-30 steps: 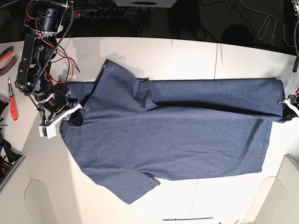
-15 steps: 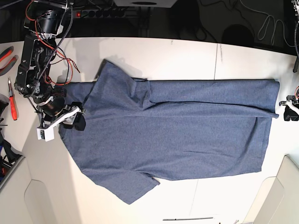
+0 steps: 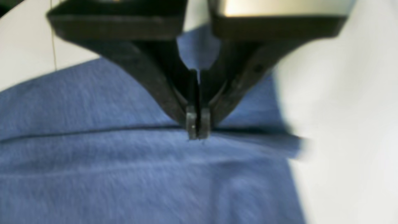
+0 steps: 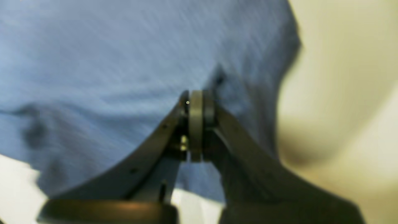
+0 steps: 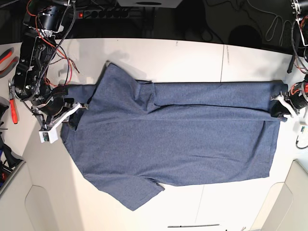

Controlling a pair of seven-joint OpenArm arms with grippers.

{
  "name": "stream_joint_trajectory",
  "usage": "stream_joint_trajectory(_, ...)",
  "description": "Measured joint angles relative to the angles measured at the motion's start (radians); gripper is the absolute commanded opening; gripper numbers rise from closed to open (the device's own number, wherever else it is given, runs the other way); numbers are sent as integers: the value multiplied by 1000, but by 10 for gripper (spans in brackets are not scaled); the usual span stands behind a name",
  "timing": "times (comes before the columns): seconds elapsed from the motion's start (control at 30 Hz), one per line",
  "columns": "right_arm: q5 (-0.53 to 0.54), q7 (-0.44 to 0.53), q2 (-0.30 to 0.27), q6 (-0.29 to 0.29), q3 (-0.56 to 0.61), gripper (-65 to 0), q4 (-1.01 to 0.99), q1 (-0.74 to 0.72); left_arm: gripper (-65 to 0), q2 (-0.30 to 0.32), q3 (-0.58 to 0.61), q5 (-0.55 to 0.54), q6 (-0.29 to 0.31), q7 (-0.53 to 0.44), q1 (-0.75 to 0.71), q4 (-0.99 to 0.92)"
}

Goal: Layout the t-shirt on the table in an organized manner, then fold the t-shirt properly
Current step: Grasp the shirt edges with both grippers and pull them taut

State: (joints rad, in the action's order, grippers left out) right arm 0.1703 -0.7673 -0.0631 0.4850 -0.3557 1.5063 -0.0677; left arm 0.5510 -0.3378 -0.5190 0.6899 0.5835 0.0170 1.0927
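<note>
The navy-blue t-shirt (image 5: 183, 139) lies flat on the off-white table (image 5: 192, 55), lettering out of sight, collar end to the left, its far long side folded over toward the middle. At the hem end my left gripper (image 5: 279, 108) is shut on the fold's edge; in the left wrist view its tips (image 3: 196, 129) pinch the crease of the t-shirt (image 3: 93, 174). At the collar end my right gripper (image 5: 76, 111) is shut on the cloth; the blurred right wrist view has its tips (image 4: 196, 96) closed against puckered t-shirt fabric (image 4: 93, 62).
Red-handled tools (image 5: 12, 103) lie off the table's left edge. A power strip (image 5: 103, 13) and cables (image 5: 274, 24) run behind the table. White moulded shapes (image 5: 288, 202) sit at both front corners. A thin seam (image 5: 223, 60) crosses the tabletop.
Both grippers let go of the shirt half a second ago, moved slightly inward over it, and closed again on the fold's ends. The shirt has barely shifted.
</note>
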Motion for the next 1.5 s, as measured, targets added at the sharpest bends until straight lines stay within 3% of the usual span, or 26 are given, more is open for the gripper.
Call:
stream_joint_trajectory(0.13,-106,47,-5,-46,8,-650,-1,29,-650,-39,0,54,-1,-19,-3,-1)
stream_joint_trajectory(0.2,-141,59,-6,-63,26,-650,-9,32,-650,-45,0,105,-34,-55,-2,-1)
stream_joint_trajectory(0.23,-146,62,-6,-67,39,-650,-22,32,-650,-48,0,123,-59,-64,-3,-1)
stream_joint_trajectory(0.43,-135,91,-42,-63,109,-650,-141,31,-650,-50,0,194,-76,-68,0,-38)
stream_joint_trajectory(0.6,-110,108,-50,-61,112,-650,-203,21,-650,-40,-4,158,-60,-113,6,-134)
stream_joint_trajectory(0.77,-79,53,-61,-63,112,-650,-208,35,-650,-39,-5,96,-30,-135,-45,-150)
stream_joint_trajectory(1.07,54,61,-142,-49,114,-650,-168,169,-650,-33,-8,70,-31,-154,-204,-28)
stream_joint_trajectory(1.5,15,-10,-150,-63,109,-650,110,432,-650,-33,-9,63,-42,-79,-338,127)
